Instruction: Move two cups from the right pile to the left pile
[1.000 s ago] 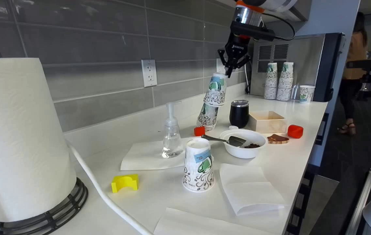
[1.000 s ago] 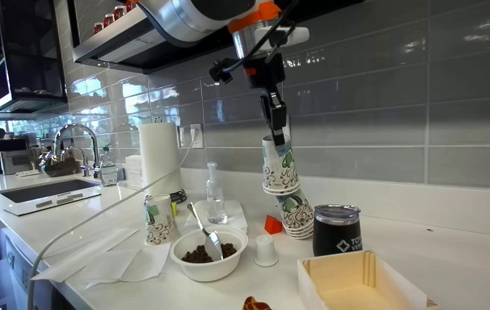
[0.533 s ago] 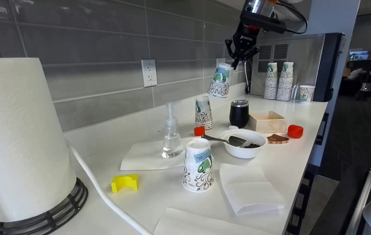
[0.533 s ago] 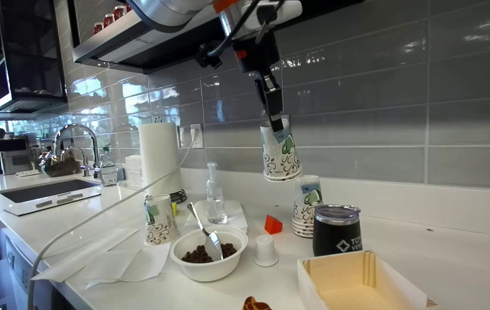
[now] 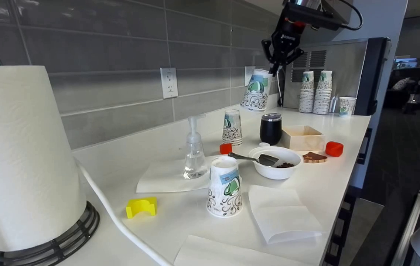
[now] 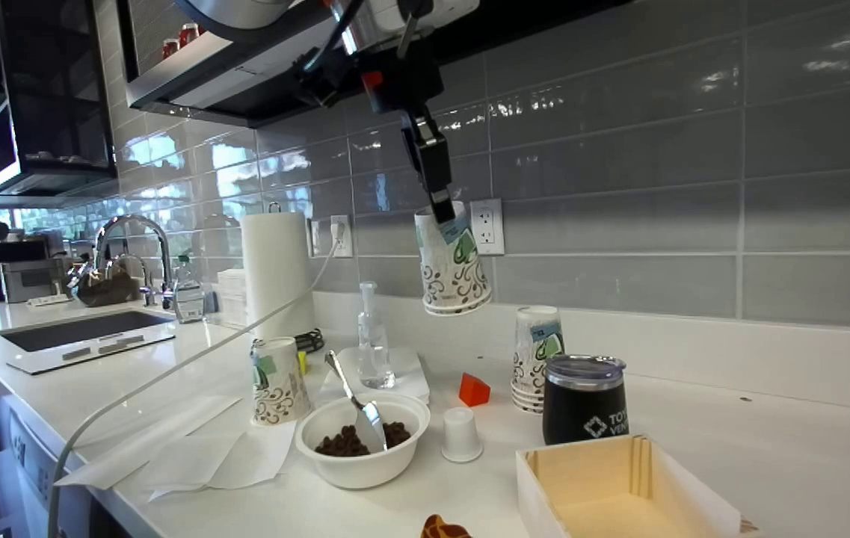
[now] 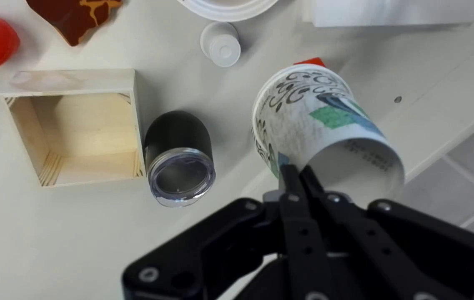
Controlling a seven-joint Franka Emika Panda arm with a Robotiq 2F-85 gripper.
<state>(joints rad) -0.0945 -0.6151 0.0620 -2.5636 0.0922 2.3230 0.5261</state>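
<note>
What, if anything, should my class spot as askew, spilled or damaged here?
The held cup looks askew: it hangs tilted, pinched at one edge of its upturned base by the gripper, whereas the right pile and left pile stand upright. I see nothing spilled or damaged.

Cups (image 6: 448, 276): white, green and blue print, dark swirls and dots.
Gripper (image 7: 299, 170) black. Tumbler (image 6: 574, 415) black, white lettering, silvery band. Wedge (image 6: 474, 390) red, arch-shaped block (image 5: 141, 206) yellow, bowl (image 5: 272, 173) white, box (image 5: 306, 143) pale wood-toned. Flat cutout (image 7: 72, 18) brown with orange veining. Wall tile (image 5: 113, 88) grey.
</note>
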